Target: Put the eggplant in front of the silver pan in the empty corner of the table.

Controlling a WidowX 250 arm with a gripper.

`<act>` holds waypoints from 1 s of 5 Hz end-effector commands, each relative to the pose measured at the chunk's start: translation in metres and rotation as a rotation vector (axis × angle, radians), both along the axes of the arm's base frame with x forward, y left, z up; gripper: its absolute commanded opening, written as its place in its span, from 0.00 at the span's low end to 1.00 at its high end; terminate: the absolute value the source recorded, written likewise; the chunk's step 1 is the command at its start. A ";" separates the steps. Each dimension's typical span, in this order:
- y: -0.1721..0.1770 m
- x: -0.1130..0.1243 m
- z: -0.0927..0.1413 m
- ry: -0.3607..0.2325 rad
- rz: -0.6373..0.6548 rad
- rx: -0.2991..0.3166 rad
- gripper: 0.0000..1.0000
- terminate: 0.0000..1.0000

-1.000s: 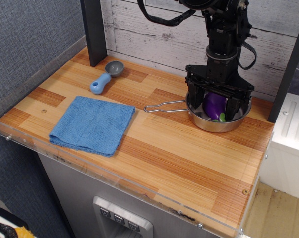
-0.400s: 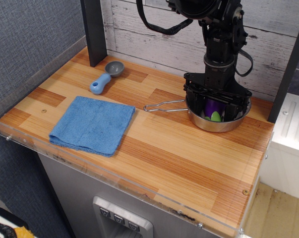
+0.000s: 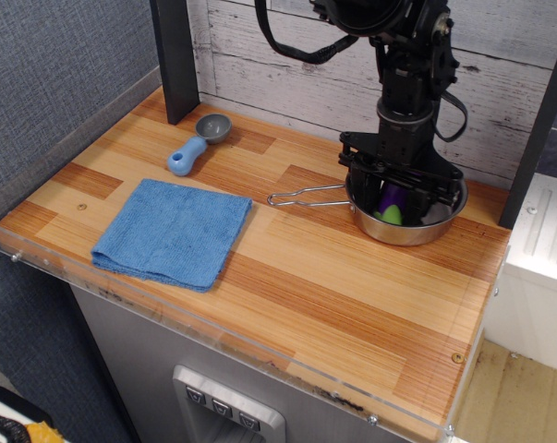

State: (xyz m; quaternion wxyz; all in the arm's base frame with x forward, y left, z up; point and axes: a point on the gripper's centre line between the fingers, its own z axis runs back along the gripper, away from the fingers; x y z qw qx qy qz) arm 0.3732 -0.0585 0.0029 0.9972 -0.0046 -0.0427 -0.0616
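The purple eggplant (image 3: 392, 197), its green stem end toward me, lies inside the silver pan (image 3: 417, 235) at the back right of the wooden table (image 3: 306, 286). The pan's wire handle (image 3: 301, 197) points left. My black gripper (image 3: 393, 209) reaches straight down into the pan. Its fingers stand close against both sides of the eggplant and hide most of it. The eggplant still sits low in the pan.
A folded blue cloth (image 3: 172, 231) lies at the front left. A grey-and-blue scoop (image 3: 199, 143) lies at the back left beside a black post (image 3: 175, 55). A clear acrylic rim (image 3: 213, 337) edges the table. A white plank wall stands behind.
The gripper has come down lower into the pan, and its fingers have drawn in from a wide spread to close against the eggplant. Less of the eggplant shows now.
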 end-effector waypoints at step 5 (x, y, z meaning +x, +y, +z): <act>0.029 0.006 0.095 -0.164 -0.102 -0.051 0.00 0.00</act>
